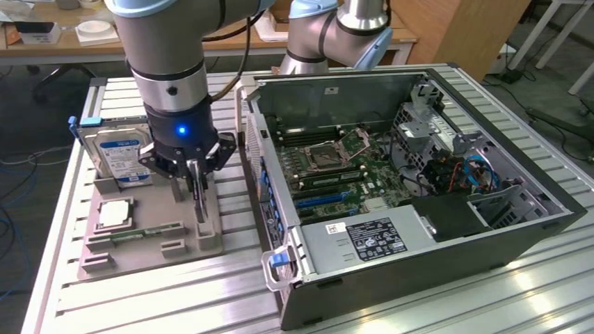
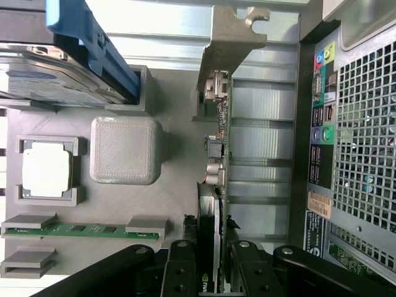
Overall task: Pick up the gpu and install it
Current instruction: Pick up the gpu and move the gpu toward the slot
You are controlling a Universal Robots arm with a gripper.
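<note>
Start on the exterior view's left. A gray tray (image 1: 149, 254) sits on your desk (image 1: 464, 306), and it holds four things.

- **Drive:** a drive (image 1: 121, 156) stands up in a slot at the back. The arm covers one side of it.
- **Chip:** a chip (image 1: 113, 212) lies flat in a square pocket in front of the drive.
- **Memory stick:** a memory stick (image 1: 139, 234) lies in a thin slot nearer the front.
- **Gpu:** the gpu (image 1: 199, 205) stands on its thin edge, on the side of the tray nearest the case.

Your jaws reach down from above and squeeze the gpu, one on each flat face. They hide its top. You cannot tell if its lower edge is up out of the slot.

In the wrist view you see the gpu (image 2: 218, 154) edge-on. Its silver bracket (image 2: 229, 37) is at the end away from the jaws. The drive is cut off at the picture's edge.

On the exterior view's right, a big case (image 1: 519, 236) lies on its side with the top open. In it are a green board (image 1: 343, 167), a silver power box (image 1: 371, 240) and some wires (image 1: 474, 170). The little parts on the board are too small to tell.
</note>
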